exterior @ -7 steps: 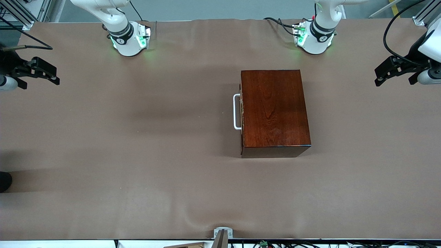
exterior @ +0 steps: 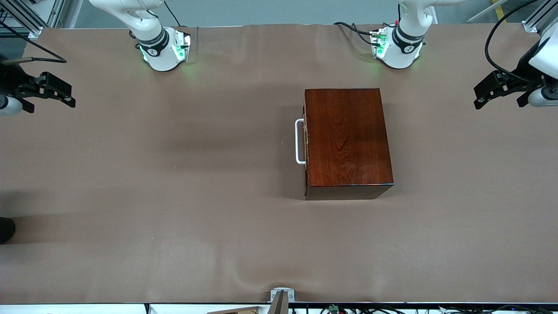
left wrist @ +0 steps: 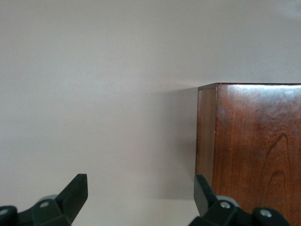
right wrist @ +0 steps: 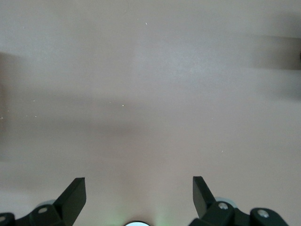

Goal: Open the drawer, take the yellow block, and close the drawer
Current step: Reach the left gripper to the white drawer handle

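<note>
- Drawer [exterior: 306, 141] fully shut inside dark wooden box [exterior: 347, 139]; white handle [exterior: 299, 141] faces the right arm's end of the surface [exterior: 174, 196].
- Box sits nearer the left arm's end, mid-depth on the surface.
- Yellow block not visible anywhere.
- Left pincer [exterior: 490, 93] up in the air over the left arm's end of the surface, fingers [left wrist: 75, 193] spread wide, holding nothing; box corner shows in its wrist view.
- Right pincer [exterior: 54, 90] over the right arm's end, jaws wide apart, empty; bare surface under it.
</note>
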Controlling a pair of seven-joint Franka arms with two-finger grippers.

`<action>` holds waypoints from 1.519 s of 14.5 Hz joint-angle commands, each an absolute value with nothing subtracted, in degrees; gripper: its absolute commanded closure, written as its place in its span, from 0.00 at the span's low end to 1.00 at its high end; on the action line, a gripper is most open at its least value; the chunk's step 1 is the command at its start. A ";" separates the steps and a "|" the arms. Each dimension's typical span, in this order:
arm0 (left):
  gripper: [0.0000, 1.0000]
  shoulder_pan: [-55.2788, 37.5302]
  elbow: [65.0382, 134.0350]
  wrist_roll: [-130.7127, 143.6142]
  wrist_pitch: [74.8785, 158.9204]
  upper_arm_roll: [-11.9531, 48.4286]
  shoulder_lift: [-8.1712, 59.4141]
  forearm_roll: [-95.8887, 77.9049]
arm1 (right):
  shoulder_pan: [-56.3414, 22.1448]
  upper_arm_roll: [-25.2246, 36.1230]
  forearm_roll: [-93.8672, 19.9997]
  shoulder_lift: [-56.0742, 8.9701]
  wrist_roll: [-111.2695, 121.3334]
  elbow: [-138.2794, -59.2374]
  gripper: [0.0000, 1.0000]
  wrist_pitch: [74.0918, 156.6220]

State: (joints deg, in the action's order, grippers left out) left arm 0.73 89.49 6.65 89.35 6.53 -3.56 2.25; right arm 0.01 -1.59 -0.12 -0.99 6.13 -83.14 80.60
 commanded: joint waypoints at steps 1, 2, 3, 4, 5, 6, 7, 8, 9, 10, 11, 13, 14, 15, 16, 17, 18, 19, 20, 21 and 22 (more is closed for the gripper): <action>0.00 0.35 88.07 9.82 88.07 7.38 -2.12 1.41 | -0.53 -1.49 0.88 -0.18 6.06 -83.50 0.00 80.86; 0.00 -0.52 88.07 11.76 88.07 7.99 -1.67 1.23 | -0.53 -1.49 0.88 -0.18 6.06 -83.50 0.00 80.86; 0.00 -1.83 87.98 13.34 88.07 9.48 -0.63 1.49 | -0.53 -1.49 0.88 -0.18 6.06 -83.50 0.00 80.86; 0.00 -2.80 87.37 16.06 88.07 10.71 0.52 1.67 | -0.53 -1.49 0.88 -0.18 6.06 -83.50 0.00 80.86; 0.00 -4.03 85.45 19.39 88.07 12.11 1.75 1.67 | -0.53 -1.49 0.88 -0.18 6.06 -83.50 0.00 80.95; 0.00 -4.91 84.73 21.69 88.07 13.17 2.80 1.50 | -0.53 -1.49 0.88 -0.18 6.06 -83.50 0.00 80.95; 0.00 -5.79 84.55 24.49 88.07 14.31 4.38 1.49 | -0.53 -1.49 0.88 -0.18 6.06 -83.50 0.00 80.95; 0.00 -7.54 84.29 27.48 88.41 15.37 5.61 1.41 | -0.53 -1.49 0.88 -0.18 6.06 -83.58 0.00 80.86; 0.00 -9.47 82.81 30.73 88.59 15.64 7.10 1.41 | -0.53 -1.49 0.88 -0.18 6.06 -83.50 0.00 80.86; 0.00 -11.41 80.97 32.68 88.59 15.73 9.12 1.41 | -0.53 -1.49 0.88 -0.18 6.06 -83.50 0.00 80.86; 0.00 -14.12 79.21 33.65 88.68 15.65 11.32 1.49 | -0.53 -1.49 0.88 -0.18 6.06 -83.58 0.00 80.86; 0.00 -18.78 77.35 36.46 90.34 15.56 15.01 2.02 | -0.53 -1.49 0.88 -0.18 6.06 -83.50 0.00 80.86; 0.00 -20.98 77.00 38.82 92.09 15.56 16.42 2.72 | -0.53 -1.49 0.88 -0.18 6.06 -83.50 0.00 80.86; 0.00 -23.18 76.47 41.63 94.20 15.21 17.91 3.25 | -0.53 -1.49 0.88 -0.18 6.06 -83.50 0.00 80.95; 0.00 -25.12 75.51 44.44 96.22 15.03 19.76 3.51 | -0.53 -1.49 0.88 -0.18 6.06 -83.50 0.00 80.86; 0.00 -26.62 73.93 46.82 98.07 14.94 21.95 3.69 | -0.53 -1.49 0.88 -0.18 6.06 -83.50 0.00 80.95; 0.00 -27.94 72.26 49.37 99.91 14.85 24.50 3.78 | -0.53 -1.49 0.88 -0.18 6.06 -83.58 0.00 80.86; 0.00 -29.43 71.12 51.48 102.02 14.51 26.96 3.95 | -0.53 -1.49 0.79 -0.18 6.06 -83.50 0.00 80.86; 0.00 -31.27 70.49 53.68 104.13 13.63 28.90 4.83 | -0.53 -1.49 0.88 -0.18 6.06 -83.50 0.00 80.86; 0.00 -33.64 70.23 55.35 106.24 12.14 30.40 5.62 | -0.53 -1.49 0.79 -0.18 6.06 -83.50 0.00 80.86; 0.00 -36.45 70.05 56.85 107.56 9.87 32.15 5.97 | -0.53 -1.49 0.79 -0.18 6.06 -83.50 0.00 80.86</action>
